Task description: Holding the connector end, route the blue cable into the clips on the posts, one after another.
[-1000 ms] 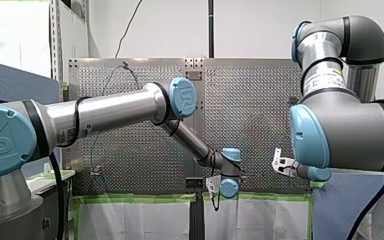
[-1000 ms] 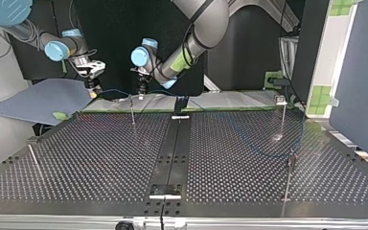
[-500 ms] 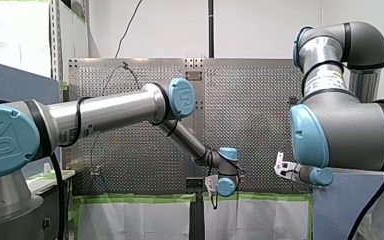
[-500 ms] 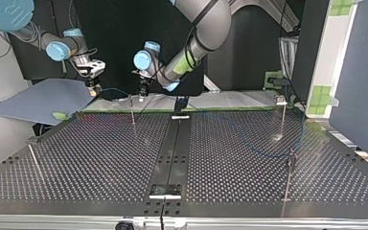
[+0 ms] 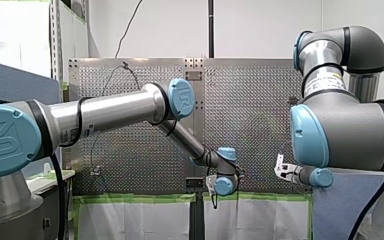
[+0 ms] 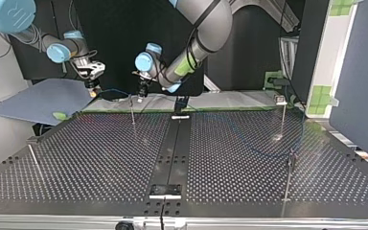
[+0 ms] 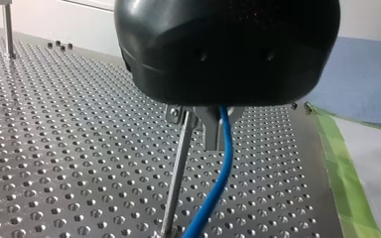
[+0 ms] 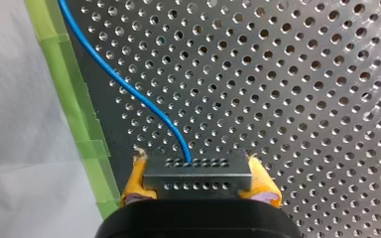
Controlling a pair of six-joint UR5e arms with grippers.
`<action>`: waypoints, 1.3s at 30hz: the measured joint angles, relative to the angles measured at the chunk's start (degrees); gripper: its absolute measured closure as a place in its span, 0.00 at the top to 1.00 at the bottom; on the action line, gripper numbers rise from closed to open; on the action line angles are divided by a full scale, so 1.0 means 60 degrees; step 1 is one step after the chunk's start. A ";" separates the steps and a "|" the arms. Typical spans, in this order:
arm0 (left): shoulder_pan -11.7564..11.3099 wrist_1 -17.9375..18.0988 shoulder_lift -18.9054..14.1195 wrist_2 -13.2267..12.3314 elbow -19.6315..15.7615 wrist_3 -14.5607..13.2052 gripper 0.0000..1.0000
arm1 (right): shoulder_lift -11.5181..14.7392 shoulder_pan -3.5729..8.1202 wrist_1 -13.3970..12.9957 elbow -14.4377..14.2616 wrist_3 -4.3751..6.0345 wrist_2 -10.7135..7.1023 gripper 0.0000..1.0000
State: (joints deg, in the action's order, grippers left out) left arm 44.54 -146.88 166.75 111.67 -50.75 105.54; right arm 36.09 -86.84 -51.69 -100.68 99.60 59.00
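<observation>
The blue cable (image 6: 112, 90) hangs as a short span along the top view's 9-to-3 o'clock line, with my right gripper (image 6: 92, 89) at its 9 o'clock end and my left gripper (image 6: 141, 92) at its 3 o'clock end. My right gripper's yellow pads (image 8: 135, 181) are clamped on the metal connector (image 8: 197, 174). My left gripper's metal fingers (image 7: 211, 131) stand closed about the cable further along. The nearest post (image 6: 132, 111) stands between the two grippers. Its clip (image 7: 175, 113) is just beside my left gripper, at about its 8 o'clock in the top view, so my left arm is the nearer. I judge the coming move to be a short shift of the span toward that clip and down into it. Past my left gripper the cable trails toward 4 o'clock in a slack loop on the perforated table (image 6: 100, 158). The far table edge and its green tape (image 8: 54, 59) lie under the span. Toward 6 o'clock the room is open, and the other posts (image 6: 283, 115) stand well apart
</observation>
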 joint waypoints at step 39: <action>-0.0545 -0.0956 0.0478 -0.1410 0.1061 0.1100 0.00 | -0.0662 -0.0199 0.0519 0.1227 -0.0165 0.0063 0.00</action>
State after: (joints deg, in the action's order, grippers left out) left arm 41.26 -152.62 169.62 103.21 -44.39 112.14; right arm 32.12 -88.04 -48.57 -93.31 98.61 59.38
